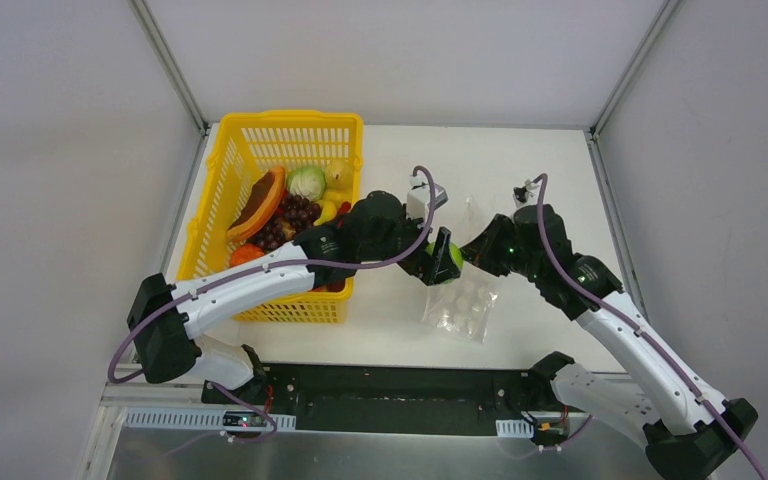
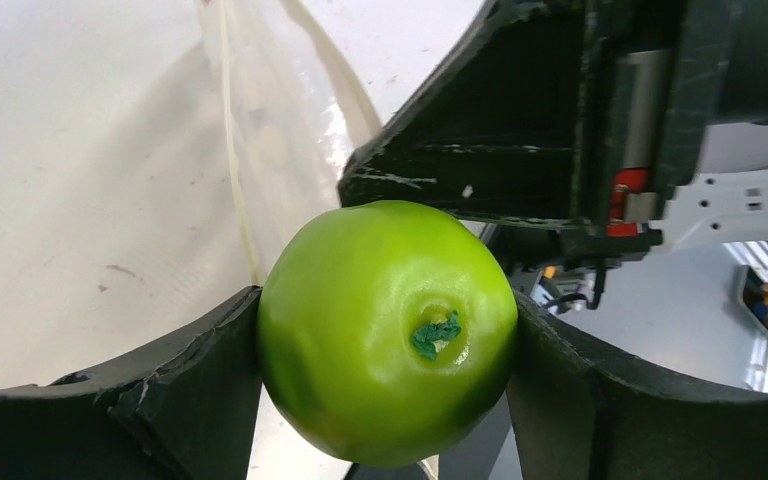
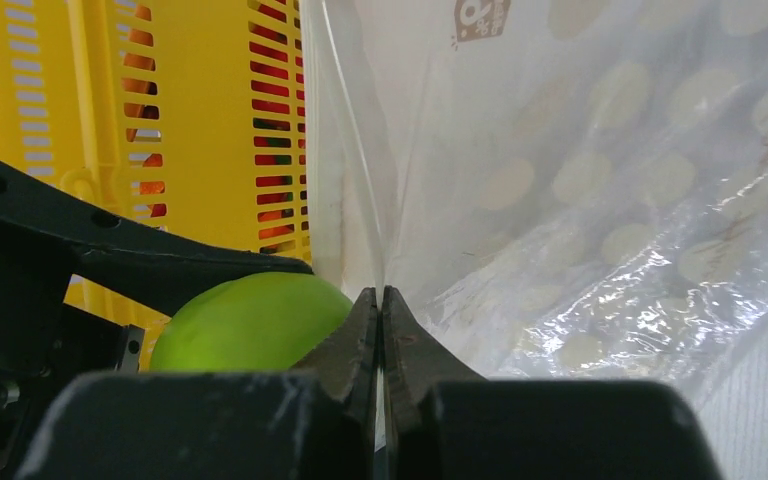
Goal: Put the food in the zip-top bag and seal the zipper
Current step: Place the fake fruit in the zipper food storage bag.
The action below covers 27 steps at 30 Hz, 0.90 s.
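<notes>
1. A yellow lattice basket (image 1: 260, 150) stands on the left side of the white table (image 1: 560, 190). It holds most of the food: a papaya half (image 1: 260, 205), a pale green cabbage (image 1: 307, 183), purple grapes (image 1: 285, 222), a yellow fruit (image 1: 338, 173) and an orange piece (image 1: 245, 254) near the front wall.
2. The left arm reaches across the basket's right rim. The left gripper (image 1: 443, 258) is just right of the basket, above the table.
3. Its fingers (image 2: 190, 390) are spread wide and pressed against both sides of a glossy green apple (image 2: 385, 330), stem dimple facing the wrist camera. The apple is held off the table, outside the bag and close beside its raised edge.
4. The zip-top bag (image 1: 465, 305) is clear with white polka dots. Its lower part lies on the table in front of both grippers and its upper part is pulled upward.
5. The zipper (image 2: 232, 150) shows as a thin strip running along the film just left of the apple. I cannot tell whether it is sealed.
6. The right gripper (image 3: 381, 300) is pressed together, pinching the bag's thin edge between its fingertips, with the apple just to its left.
</notes>
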{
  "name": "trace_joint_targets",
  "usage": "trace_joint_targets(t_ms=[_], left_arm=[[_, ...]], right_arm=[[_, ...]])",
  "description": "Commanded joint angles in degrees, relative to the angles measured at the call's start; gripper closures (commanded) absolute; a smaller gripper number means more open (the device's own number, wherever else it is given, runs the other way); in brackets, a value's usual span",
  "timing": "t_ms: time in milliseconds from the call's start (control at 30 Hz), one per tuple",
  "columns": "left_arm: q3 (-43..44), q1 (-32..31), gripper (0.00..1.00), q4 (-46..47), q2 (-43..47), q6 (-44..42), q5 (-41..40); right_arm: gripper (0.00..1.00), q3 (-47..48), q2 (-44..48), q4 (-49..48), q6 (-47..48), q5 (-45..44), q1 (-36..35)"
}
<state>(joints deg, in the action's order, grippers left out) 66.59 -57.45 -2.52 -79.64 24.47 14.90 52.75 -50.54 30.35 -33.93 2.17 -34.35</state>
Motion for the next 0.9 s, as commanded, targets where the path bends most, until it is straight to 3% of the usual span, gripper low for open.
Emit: trace_joint_targets(t_ms=[0, 500, 667, 867], left_arm=[[4.15, -0.73, 0.66, -5.49, -0.77, -3.85, -5.02], [10.98, -2.22, 0.6, -16.83, -5.07, -3.14, -18.94], [14.43, -4.26, 0.55, -20.66, -7.06, -4.77, -20.99], [13.1, -4.34, 0.41, -19.73, -5.54, -4.56, -20.59]], right_arm=[[0.98, 0.77, 1.47, -1.62, -0.87, 0.54, 0.19], [0.98, 1.12, 0.84, -2.87, -0.98, 6.41, 0.33], [0.98, 0.63, 0.99, -3.85, -1.86, 5.91, 0.29], [0.98, -0.83, 2.13, -4.93, -3.16, 4.01, 0.79]])
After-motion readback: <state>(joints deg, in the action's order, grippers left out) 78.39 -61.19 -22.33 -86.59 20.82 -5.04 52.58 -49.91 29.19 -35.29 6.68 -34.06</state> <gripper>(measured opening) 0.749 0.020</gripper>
